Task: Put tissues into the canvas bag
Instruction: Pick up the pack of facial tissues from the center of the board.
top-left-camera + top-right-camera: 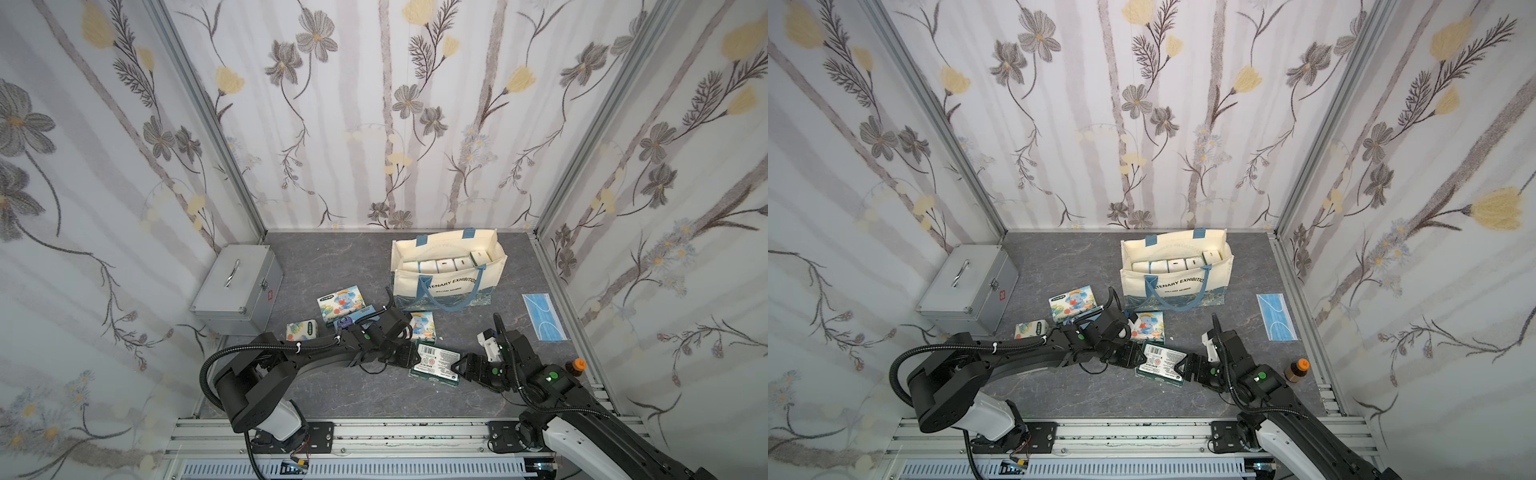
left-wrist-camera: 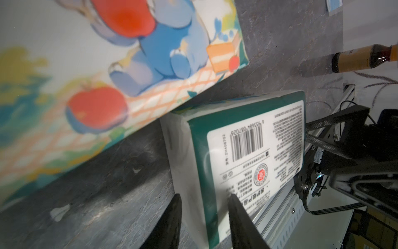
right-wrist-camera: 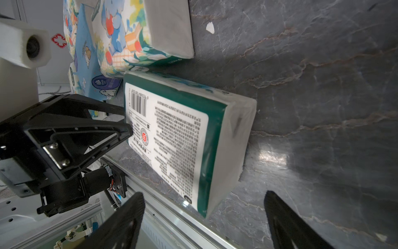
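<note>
Green-edged tissue pack (image 1: 435, 360) lies lengthwise between my grippers. Left gripper (image 2: 204, 197) straddles one end, grip unclear; right gripper (image 3: 203, 193) gapes beside the other.

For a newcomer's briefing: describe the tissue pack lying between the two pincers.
Find the cream canvas bag. Nearer the robot lies a tissue pack. Unlike the cartoon-elephant pack beside it, it shows a green-edged white barcode label.

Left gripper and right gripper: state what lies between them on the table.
The green-edged tissue pack, label up, lies between the left gripper and the right gripper, as both top views show.
</note>
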Available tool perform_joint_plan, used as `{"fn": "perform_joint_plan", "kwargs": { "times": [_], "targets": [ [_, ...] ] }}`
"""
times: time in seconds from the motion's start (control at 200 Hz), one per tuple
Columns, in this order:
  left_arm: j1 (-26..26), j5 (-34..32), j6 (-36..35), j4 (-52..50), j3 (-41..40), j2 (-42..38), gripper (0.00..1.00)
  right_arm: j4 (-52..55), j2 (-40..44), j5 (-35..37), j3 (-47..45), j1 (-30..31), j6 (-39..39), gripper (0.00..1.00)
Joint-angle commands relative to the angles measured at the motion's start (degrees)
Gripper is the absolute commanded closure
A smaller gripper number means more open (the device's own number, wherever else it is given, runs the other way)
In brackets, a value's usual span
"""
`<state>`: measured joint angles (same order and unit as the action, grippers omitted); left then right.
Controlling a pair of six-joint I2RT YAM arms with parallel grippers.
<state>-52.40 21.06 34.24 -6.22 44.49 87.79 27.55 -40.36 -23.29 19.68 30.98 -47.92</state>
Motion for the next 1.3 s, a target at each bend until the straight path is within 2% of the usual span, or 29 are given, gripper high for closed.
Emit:
{"fn": "perform_joint_plan", "kwargs": {
  "times": [0.0, 0.23, 0.515, 0.69, 0.944, 1.114, 1.299],
  "targets": [
    [0.03, -0.49, 0.02, -1.14, -0.31, 0.5, 0.59, -3.81, -2.86, -1.5, 0.67, -0.16, 0.3, 0.11],
    [0.06, 1.29, -1.74, -4.31, 1.37, 0.73, 0.59, -5.75, -2.21, -1.7, -1.31, -0.28, -1.26, 0.08],
    [0.14, 1.41, -1.62, -1.28, -1.98, -0.22, 0.73, -13.68, -2.85, -0.18, -5.71, -0.22, -5.67, 0.08],
    [0.41, -0.82, -1.17, -0.44, -4.78, -0.85, 0.73, -19.46, -5.75, -1.75, -7.42, -0.31, -7.24, 0.08],
    [0.69, 0.61, -1.78, -0.21, -3.92, 1.33, 0.73, -29.24, -13.17, -5.92, -7.04, -0.37, -7.99, 0.11],
    [0.76, 1.01, -1.71, -0.07, -3.84, 1.85, 0.73, -35.13, -17.6, -8.44, -6.63, -0.53, -8.13, 0.16],
    [0.74, 1.4, -1.72, 0.01, -3.53, 2.39, 0.73, -40.87, -20.85, -11.34, -6.89, -0.48, -8.41, 0.28]
  ]
}}
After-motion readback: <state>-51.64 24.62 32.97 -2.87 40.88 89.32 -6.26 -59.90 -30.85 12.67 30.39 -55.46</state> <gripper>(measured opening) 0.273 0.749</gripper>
